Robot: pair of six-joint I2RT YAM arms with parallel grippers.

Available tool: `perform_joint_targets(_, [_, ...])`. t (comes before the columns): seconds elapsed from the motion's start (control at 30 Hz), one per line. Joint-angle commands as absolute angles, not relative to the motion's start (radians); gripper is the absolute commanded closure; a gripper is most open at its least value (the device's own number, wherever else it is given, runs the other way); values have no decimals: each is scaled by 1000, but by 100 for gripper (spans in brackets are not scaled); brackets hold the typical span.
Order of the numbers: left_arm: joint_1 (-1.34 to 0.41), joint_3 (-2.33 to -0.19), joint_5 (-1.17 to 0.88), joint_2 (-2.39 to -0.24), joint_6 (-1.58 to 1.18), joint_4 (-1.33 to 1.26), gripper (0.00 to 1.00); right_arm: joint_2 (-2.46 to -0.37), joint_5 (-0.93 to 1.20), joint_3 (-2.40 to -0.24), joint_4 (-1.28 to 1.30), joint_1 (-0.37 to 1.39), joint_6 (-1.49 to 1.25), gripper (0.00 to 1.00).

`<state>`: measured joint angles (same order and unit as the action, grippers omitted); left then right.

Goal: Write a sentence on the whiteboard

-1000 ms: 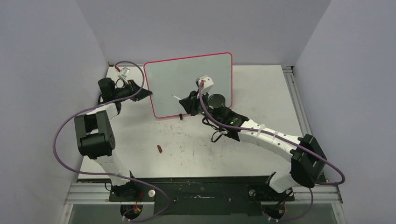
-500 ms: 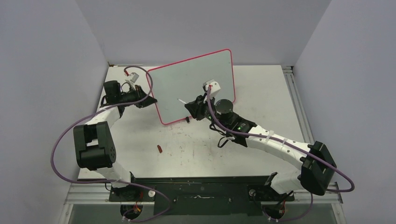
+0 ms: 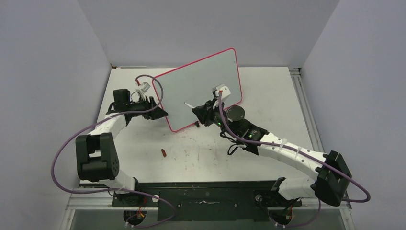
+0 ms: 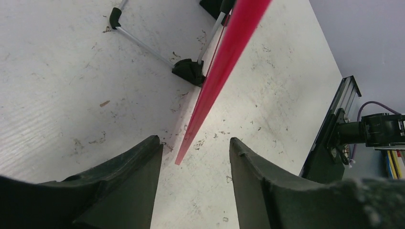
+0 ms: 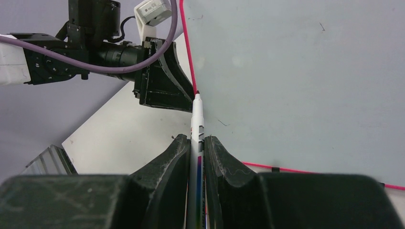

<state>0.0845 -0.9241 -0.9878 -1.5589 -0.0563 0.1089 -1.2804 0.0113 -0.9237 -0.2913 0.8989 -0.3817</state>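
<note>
Grey walls (image 3: 206, 24) close round a scuffed white table (image 3: 282, 100). In the upper centre of the overhead frame the pink-rimmed whiteboard (image 3: 203, 86) stands askew, with a black clip foot (image 4: 189, 71) at its base. At its lower left edge sits the left gripper (image 4: 194, 140), fingers spread wide. The board's edge lies in the gap and, in the wrist view, touches neither finger. Right of centre, the right gripper (image 5: 196, 143) is pinched tight on a white marker (image 5: 197, 125). Whether its dark tip touches the board's left edge I cannot tell. Lower left of centre, a small red piece (image 3: 163, 153) lies on the table.
</note>
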Motion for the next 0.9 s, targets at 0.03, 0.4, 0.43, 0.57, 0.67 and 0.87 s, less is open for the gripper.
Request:
perform_joint_targets(0.03, [99,-911,-1031,-1472,-150,-41,47,-1270,15,-943,-348,908,-358,95])
perform_joint_targets(0.4, [115,-915,-957,-1479,-242,-213,62,-1471,39,-1108,-389,908,-329,95])
perform_joint_targets(0.43, [122,-915,-962,-1481,-247,-218,64,-1485,36,-1122,-399,907,-321,95])
perform_joint_targets(0.57, [137,-915,-960,-1484,-248,-224,68,-1560,36,-1193,-411,907,-293,95])
perform_joint_targets(0.67, [138,-922,-955,-1495,-246,-219,70,-1620,42,-1241,-417,907,-279,95])
perform_joint_targets(0.87, [137,-917,-969,-1503,-268,-248,70,-1695,31,-1292,-451,908,-261,95])
